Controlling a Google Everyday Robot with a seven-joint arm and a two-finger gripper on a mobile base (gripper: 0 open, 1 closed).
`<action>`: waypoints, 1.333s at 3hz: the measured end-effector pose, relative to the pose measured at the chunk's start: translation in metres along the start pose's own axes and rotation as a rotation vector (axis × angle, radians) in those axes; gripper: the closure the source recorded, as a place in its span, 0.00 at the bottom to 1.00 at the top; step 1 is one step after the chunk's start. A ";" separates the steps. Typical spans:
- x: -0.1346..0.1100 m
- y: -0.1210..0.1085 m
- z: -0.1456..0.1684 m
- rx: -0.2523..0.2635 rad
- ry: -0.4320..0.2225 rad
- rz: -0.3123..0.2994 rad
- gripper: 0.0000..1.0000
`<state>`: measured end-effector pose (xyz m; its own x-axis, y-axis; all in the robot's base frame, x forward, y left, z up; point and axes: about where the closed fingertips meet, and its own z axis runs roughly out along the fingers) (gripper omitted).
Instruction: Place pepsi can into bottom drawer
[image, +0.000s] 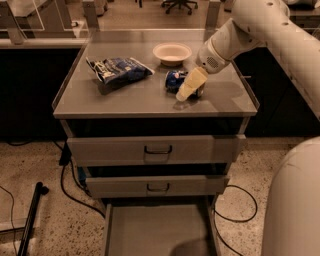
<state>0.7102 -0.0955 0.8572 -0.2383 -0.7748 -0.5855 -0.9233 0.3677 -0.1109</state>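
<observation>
The pepsi can (173, 79) is a small blue can lying on its side on the grey cabinet top (125, 97), just in front of the white bowl. My gripper (187, 89) hangs from the white arm coming in from the upper right. It sits right at the can's right side, low over the top and covering part of the can. The bottom drawer (157, 232) is pulled out at the foot of the cabinet, showing a flat grey floor with nothing in it.
A crinkled blue chip bag (117, 69) lies on the left of the top. A white bowl (172, 52) stands at the back. The two upper drawers (157, 149) are closed. Cables (70, 185) and a black pole (31, 217) lie on the floor at left.
</observation>
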 end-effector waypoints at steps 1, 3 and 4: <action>0.008 -0.001 0.011 -0.004 0.015 0.022 0.00; 0.008 -0.001 0.011 -0.004 0.016 0.022 0.40; 0.008 -0.001 0.011 -0.004 0.016 0.022 0.63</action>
<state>0.7121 -0.0965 0.8433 -0.2632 -0.7746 -0.5751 -0.9190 0.3827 -0.0949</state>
